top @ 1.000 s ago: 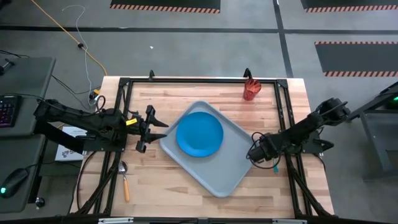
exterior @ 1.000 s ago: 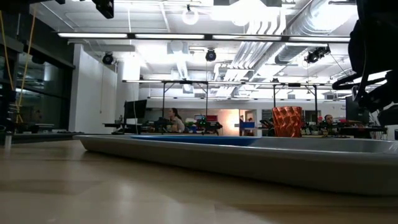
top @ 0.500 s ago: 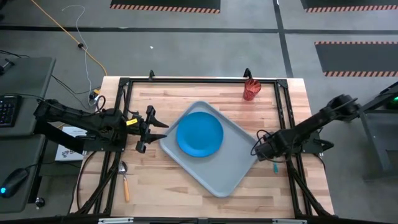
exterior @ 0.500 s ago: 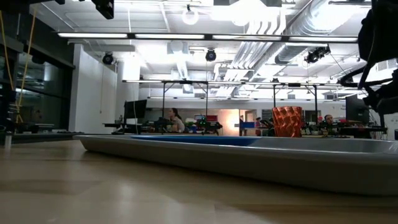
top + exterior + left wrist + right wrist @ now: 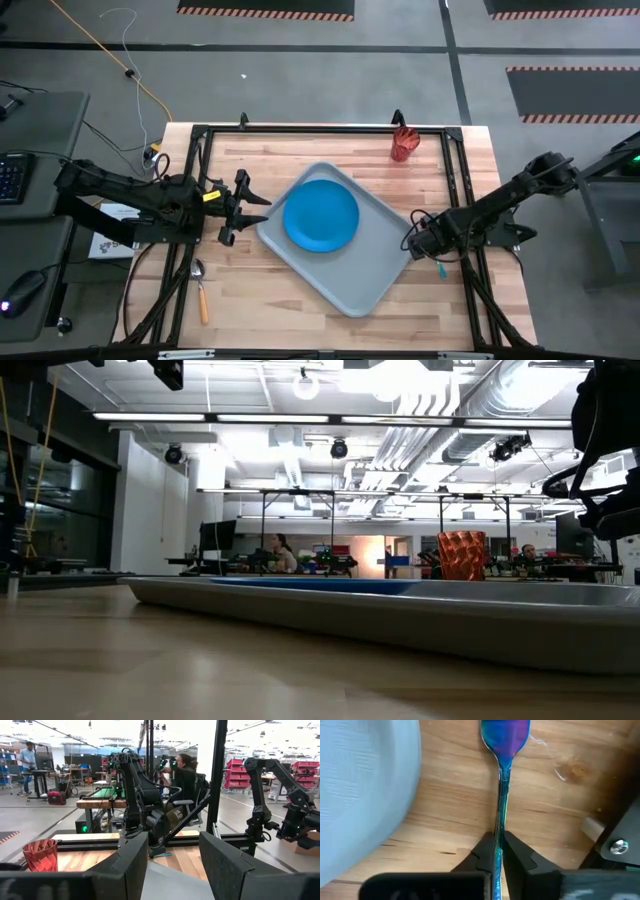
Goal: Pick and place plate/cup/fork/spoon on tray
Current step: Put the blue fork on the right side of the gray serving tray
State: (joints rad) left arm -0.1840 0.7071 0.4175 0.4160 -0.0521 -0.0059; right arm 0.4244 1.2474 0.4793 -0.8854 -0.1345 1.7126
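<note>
The plate (image 5: 321, 216) already lies on the tray (image 5: 375, 275), which sits turned at an angle in the middle of the desk (image 5: 300, 150), so one of the four things appears done. The cup (image 5: 402, 144) stands near the far edge of the desk, well apart from the tray. The spoon (image 5: 201, 290) lies by the near left corner, close to the desk's left edge. The fork (image 5: 503, 780) lies on the wood just beside the tray's right corner, and the right pincer (image 5: 499, 851) is closed on its thin handle; it does not look lifted yet. The left pincer (image 5: 248, 207) hovers half open by the tray's left corner and holds nothing. Only the right wrist view shows the grip on the fork; from above, little more than the handle's end is visible. The low view shows the cup (image 5: 461, 555) standing upright behind the tray (image 5: 400, 615).
</note>
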